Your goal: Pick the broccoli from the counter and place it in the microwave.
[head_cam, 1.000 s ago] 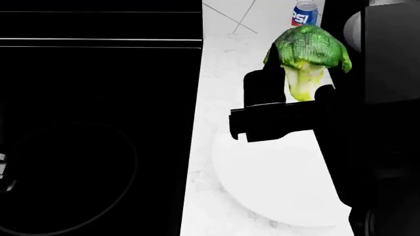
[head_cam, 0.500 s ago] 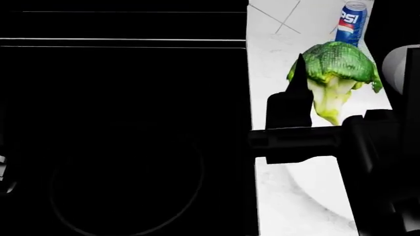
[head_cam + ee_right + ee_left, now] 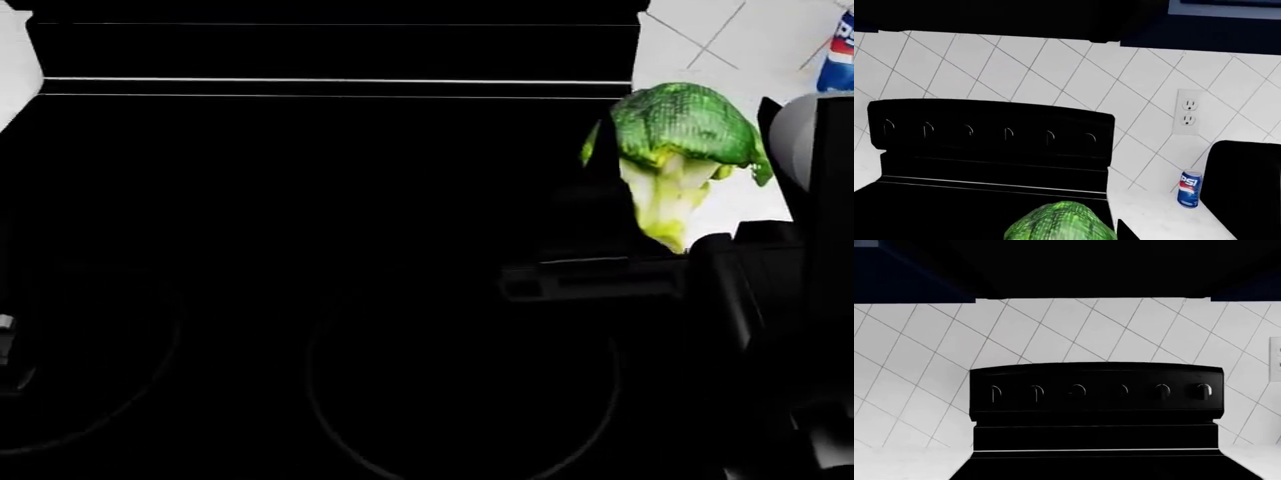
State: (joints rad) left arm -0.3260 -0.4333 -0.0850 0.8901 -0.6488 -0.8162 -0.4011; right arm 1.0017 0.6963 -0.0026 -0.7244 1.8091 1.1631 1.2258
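The broccoli (image 3: 681, 130), a floret with a bumpy green crown and pale stalk, is held upright in my right gripper (image 3: 674, 205). The gripper is shut on its stalk and holds it above the right edge of the black stovetop (image 3: 334, 250). In the right wrist view only the green crown (image 3: 1061, 222) shows at the frame's lower edge. A sliver of white counter (image 3: 741, 205) shows behind the broccoli. A bit of my left gripper shows at the left edge of the head view. A dark body (image 3: 1094, 267) hangs above the stove; I cannot tell whether it is the microwave.
A Pepsi can (image 3: 841, 50) stands on the counter by the tiled wall, also in the right wrist view (image 3: 1189, 189). A black box-shaped object (image 3: 1247, 190) stands next to it. The stove's back panel with knobs (image 3: 1097, 390) faces me.
The view has swung left: the stovetop now fills most of the head view and the white plate is out of frame. The broccoli stays gripped and now hangs over the stove's right edge.
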